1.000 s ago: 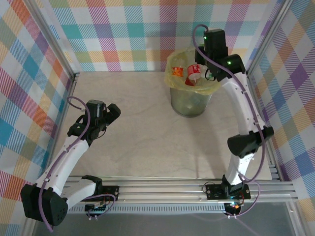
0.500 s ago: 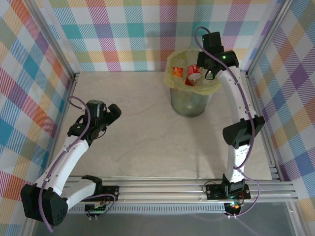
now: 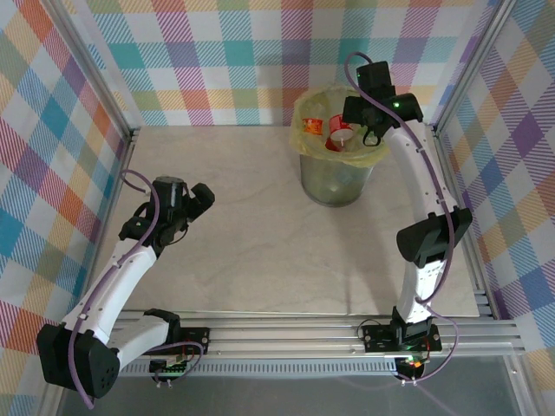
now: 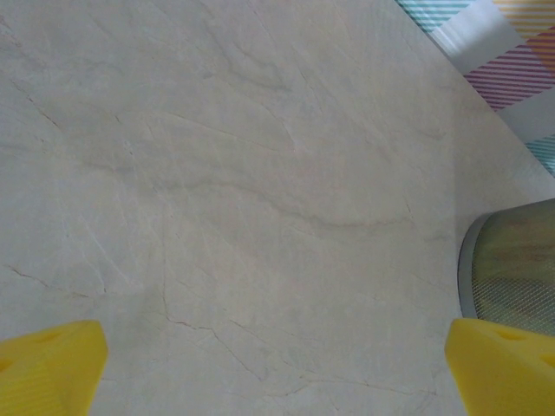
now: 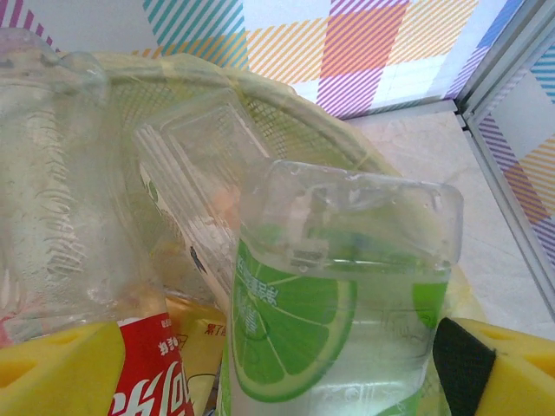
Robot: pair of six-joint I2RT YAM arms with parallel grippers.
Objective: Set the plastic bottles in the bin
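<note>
Bottle (image 5: 340, 295) with green lime-slice label

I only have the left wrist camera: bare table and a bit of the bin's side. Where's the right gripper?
Observer: Over the bin, at its far-right rim. The right gripper points down into it.
Operator: Is it holding anything?
Observer: Its jaws are open. A lime-label bottle sits between the pads, with a gap on one side.
Operator: What's in the bin?
Observer: Other bottles, with red and orange labels, piled near the top of the yellow liner.
</note>
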